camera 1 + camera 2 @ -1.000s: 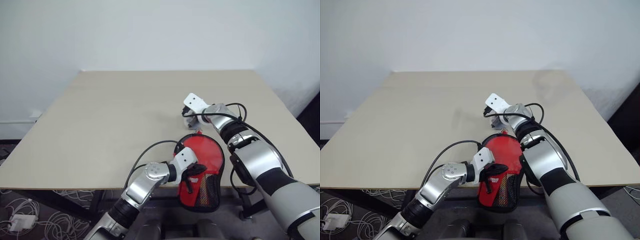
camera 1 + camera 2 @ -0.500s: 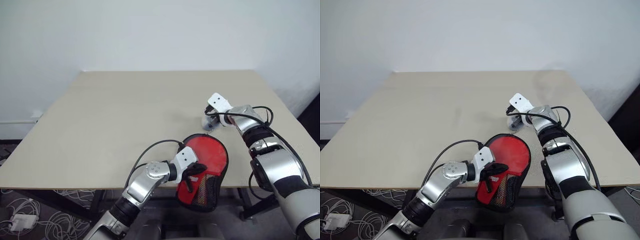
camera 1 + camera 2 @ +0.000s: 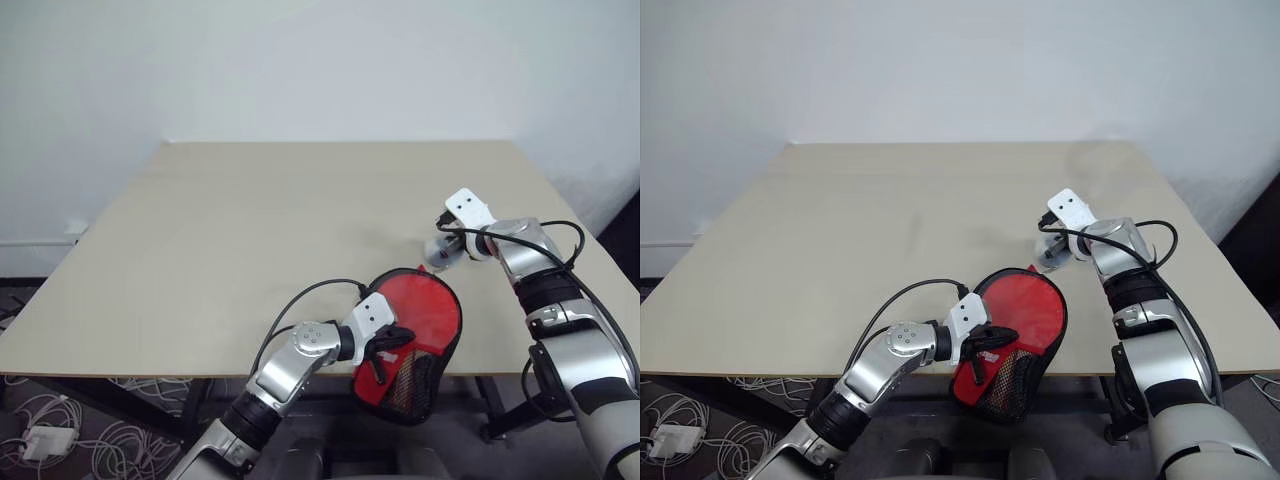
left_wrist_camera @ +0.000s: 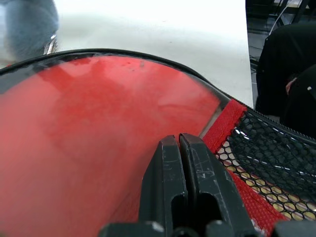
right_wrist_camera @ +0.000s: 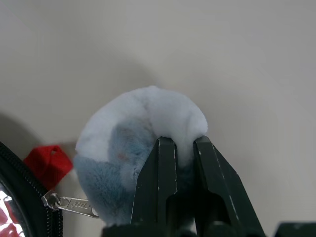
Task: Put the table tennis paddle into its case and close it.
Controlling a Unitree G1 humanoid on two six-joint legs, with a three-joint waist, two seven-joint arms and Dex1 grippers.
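While our left hand [image 3: 385, 352] presses its fingers together on the case [image 3: 420, 325] at the worktop [image 3: 250, 230] near edge, our right hand [image 5: 177, 163] pinches a fluffy white-and-blue pompom [image 5: 140, 143] beside the zip pull [image 5: 71, 203]. We see the red paddle [image 4: 89, 128] face through the clear panel.
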